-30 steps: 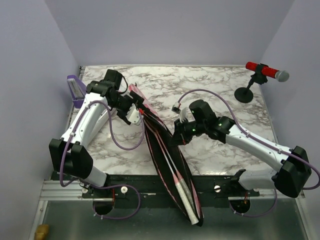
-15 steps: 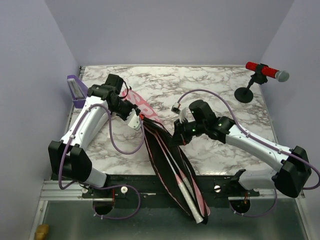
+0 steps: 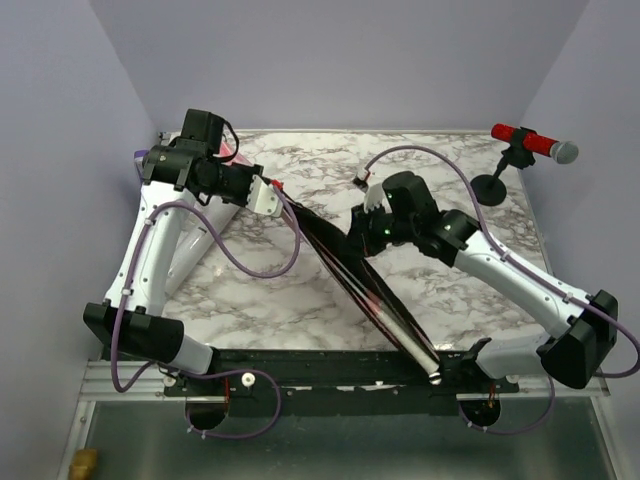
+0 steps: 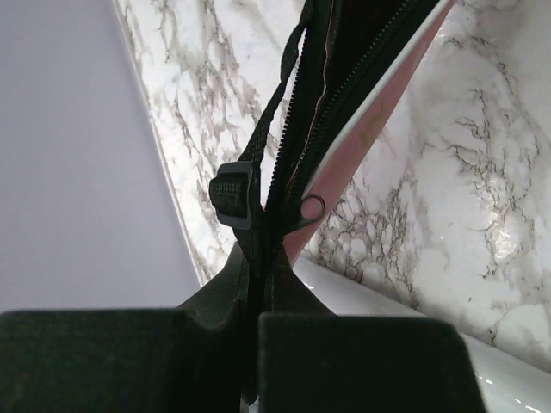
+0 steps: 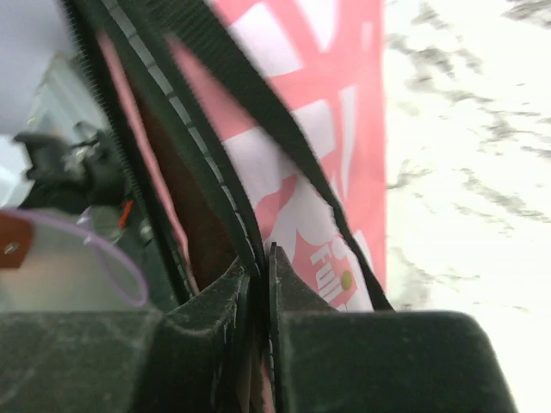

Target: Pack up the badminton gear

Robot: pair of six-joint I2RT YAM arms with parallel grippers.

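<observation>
The long pink bag [image 3: 345, 270] hangs taut and slanted above the marble table, its black zipper edge facing up. My left gripper [image 3: 270, 193] is raised at the back left and shut on the bag's upper end; in the left wrist view the gripper [image 4: 258, 258] pinches the black zipper strap beside the pink cloth [image 4: 370, 129]. My right gripper [image 3: 366, 236] holds the bag's middle; in the right wrist view the gripper [image 5: 263, 258] is shut on the zipper edge next to the pink and white lettering [image 5: 318, 112]. The racket's pale handle [image 3: 418, 350] pokes out of the bag's lower end.
A red microphone [image 3: 530, 143] on a black stand [image 3: 490, 188] is at the back right corner. A small purple tray [image 3: 147, 157] leans at the back left wall behind my left arm. A black rail [image 3: 330, 365] runs along the table's front edge.
My left gripper closed on the bag's end and lifted it straight up. The bag pulled straight and its lower end swung right. The right gripper shifted slightly back.
</observation>
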